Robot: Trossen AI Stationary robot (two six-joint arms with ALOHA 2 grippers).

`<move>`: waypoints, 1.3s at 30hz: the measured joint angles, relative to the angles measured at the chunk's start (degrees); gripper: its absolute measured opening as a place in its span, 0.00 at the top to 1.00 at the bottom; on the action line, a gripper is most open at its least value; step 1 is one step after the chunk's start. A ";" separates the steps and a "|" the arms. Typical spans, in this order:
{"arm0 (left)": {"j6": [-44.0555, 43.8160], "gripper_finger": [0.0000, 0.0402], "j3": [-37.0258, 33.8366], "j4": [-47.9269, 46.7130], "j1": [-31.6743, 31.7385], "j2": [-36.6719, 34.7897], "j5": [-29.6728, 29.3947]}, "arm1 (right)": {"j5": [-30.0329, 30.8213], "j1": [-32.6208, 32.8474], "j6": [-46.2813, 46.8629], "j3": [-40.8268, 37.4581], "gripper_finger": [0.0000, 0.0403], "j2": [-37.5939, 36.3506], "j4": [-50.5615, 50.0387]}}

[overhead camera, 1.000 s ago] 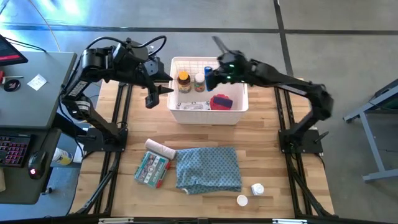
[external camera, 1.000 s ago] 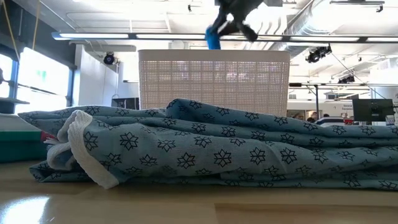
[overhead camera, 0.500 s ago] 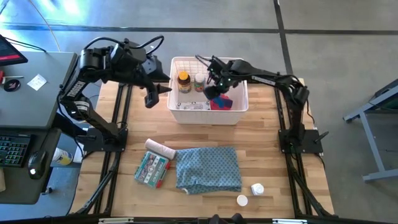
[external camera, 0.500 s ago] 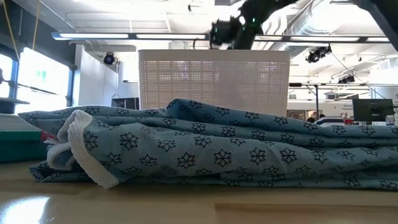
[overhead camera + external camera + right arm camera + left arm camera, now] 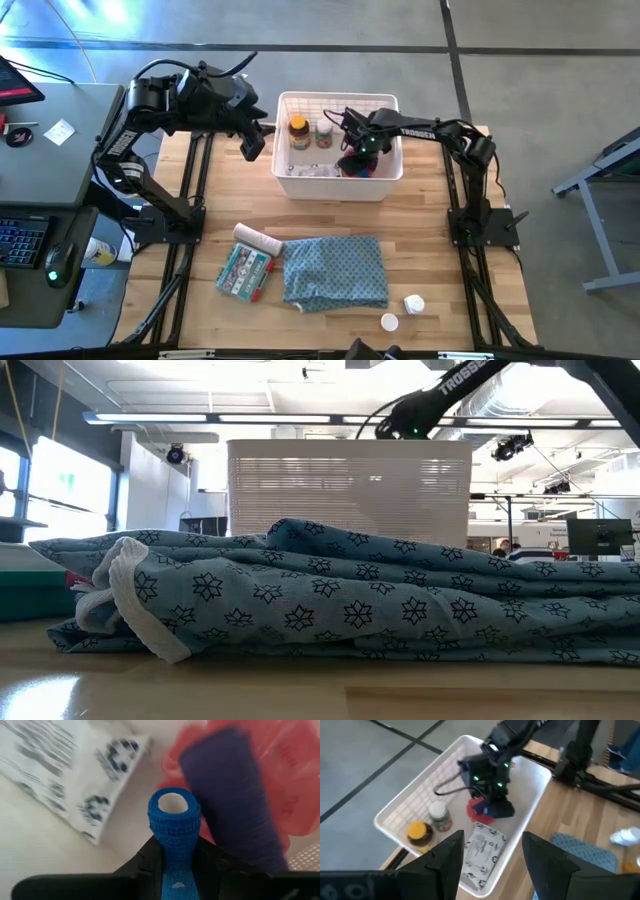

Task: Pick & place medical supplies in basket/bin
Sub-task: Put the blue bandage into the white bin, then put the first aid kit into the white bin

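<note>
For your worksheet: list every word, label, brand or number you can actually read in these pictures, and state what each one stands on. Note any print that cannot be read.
"TROSSEN": on the right arm in the low view; it also stands on the arm in the high view.
White printed packet in the basket: black print, too blurred to read.
Amber bottle label: too small to read.
Green packet on the table: too small to read.

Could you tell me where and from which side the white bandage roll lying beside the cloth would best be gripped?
Probably across its middle, from straight above. The white bandage roll lies on its side on the table, a short cylinder, its top clear. The teal packet sits close on one side and the cloth near one end, so a claw should close across its narrow width.
</note>
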 joint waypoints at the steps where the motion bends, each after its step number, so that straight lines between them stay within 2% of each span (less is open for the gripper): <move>1: -0.42 0.42 0.00 0.13 0.00 0.00 -0.73 | -0.23 0.01 -0.71 -0.43 0.82 0.03 -0.29; 8: -2.13 0.42 0.00 2.91 0.00 0.00 -1.58 | -0.95 -0.03 -2.63 -1.06 0.78 0.05 -0.85; 16: -7.04 0.42 0.00 3.98 0.00 0.00 -1.53 | -0.94 -0.03 -5.15 -1.05 0.63 0.05 -0.70; 21: -6.76 0.42 0.00 3.95 0.00 0.02 -1.51 | -2.15 -0.03 -5.26 -0.73 0.55 -0.71 -0.99; 26: -6.05 0.42 -0.02 2.43 0.00 -0.51 -1.71 | -2.12 -0.03 -3.90 2.08 0.49 -2.37 -1.18; 32: -5.17 0.42 0.04 0.56 0.01 -2.60 -6.99 | -0.95 -0.03 -1.21 6.44 0.45 -4.08 -0.76; 39: -2.38 0.42 0.02 -2.75 0.00 -5.59 -7.44 | -1.38 -0.03 1.94 11.38 0.43 -4.06 -2.38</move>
